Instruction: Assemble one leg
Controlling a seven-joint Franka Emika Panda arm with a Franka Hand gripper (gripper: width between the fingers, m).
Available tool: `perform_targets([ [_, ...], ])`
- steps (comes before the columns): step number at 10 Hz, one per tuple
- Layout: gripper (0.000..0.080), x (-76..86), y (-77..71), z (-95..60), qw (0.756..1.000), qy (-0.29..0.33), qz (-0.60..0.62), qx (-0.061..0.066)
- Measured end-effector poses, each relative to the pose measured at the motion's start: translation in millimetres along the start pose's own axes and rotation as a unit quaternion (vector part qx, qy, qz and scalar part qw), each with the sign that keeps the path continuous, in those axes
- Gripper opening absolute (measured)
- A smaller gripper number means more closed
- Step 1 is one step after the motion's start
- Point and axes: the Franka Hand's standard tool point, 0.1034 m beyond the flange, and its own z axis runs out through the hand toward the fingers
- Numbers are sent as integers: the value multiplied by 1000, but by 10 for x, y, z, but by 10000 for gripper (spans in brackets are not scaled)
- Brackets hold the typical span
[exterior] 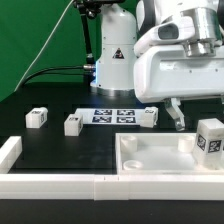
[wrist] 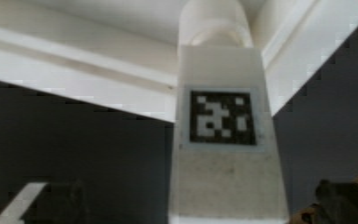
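Note:
A white leg with a black-and-white tag stands upright at the tray's corner on the exterior view's right. In the wrist view this leg fills the middle, with its tag facing the camera. My gripper hangs over it, open. Its dark fingertips stand apart from the leg on both sides, with gaps. Three more legs lie on the black table: one at the exterior view's left, one beside it, and one behind the tray.
The marker board lies flat between the loose legs. A white rail runs along the front and up the exterior view's left side. The robot base and cables stand at the back.

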Motion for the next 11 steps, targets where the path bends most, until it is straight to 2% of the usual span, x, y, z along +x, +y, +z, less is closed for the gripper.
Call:
perform_targets([
  [2,649,-15,-23,12,1000,-17,-1,4],
  [3,649,-64,-92,25,997,-78,-3,19],
  [4,649,-36,-105,26,994,-106,-2,24],
  [5,649,-110,-153,17,985,-168,4,34],
  [6,649,-66,-181,-6,973,-228,4,45],
  [7,649,-12,-164,27,964,-261,5,52],
  [8,649,31,-125,73,965,-259,3,53],
  [11,649,-3,-53,102,965,-256,3,51],
])
